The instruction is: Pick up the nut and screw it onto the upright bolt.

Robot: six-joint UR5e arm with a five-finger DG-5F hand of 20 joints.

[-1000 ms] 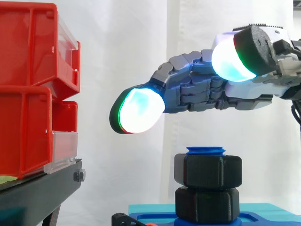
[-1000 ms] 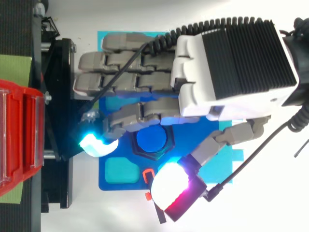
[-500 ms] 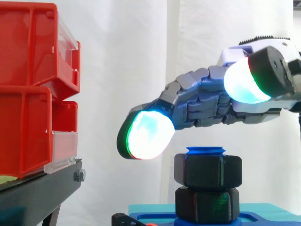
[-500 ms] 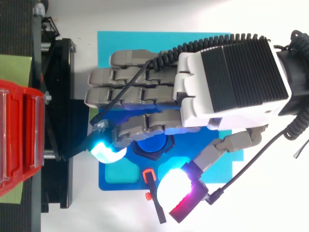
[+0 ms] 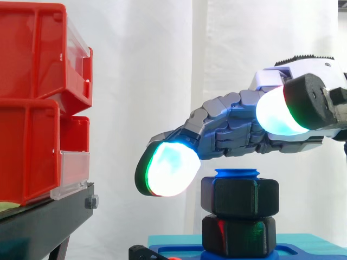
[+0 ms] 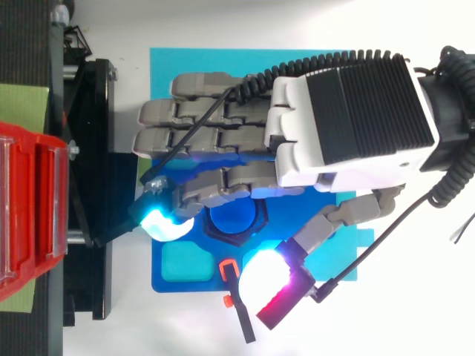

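Looking across from the side, I see the hand (image 5: 233, 130) hanging over the upright bolt (image 5: 237, 174), and it holds nothing: the fingers are stretched out and relaxed, the thumb stands well apart from them. The nut (image 5: 240, 197) is already on the bolt, near its top, with only the blue tip showing above it; a second nut (image 5: 237, 235) sits just under it, on the blue base (image 6: 178, 276). From the palm the nut lies at six o'clock, straight below, and apart from it. The long axis of the bolt runs from twelve to six in the side view, so I judge the hand must come straight down along it. From above, one glowing fingertip (image 6: 165, 224) is at nine o'clock of the bolt and the thumb pad (image 6: 261, 273) at about five o'clock, so the nut lies between them. I think closing these on the nut's flats is what the next turn needs. The red bins (image 5: 32, 97) are far at nine o'clock, out of the way.
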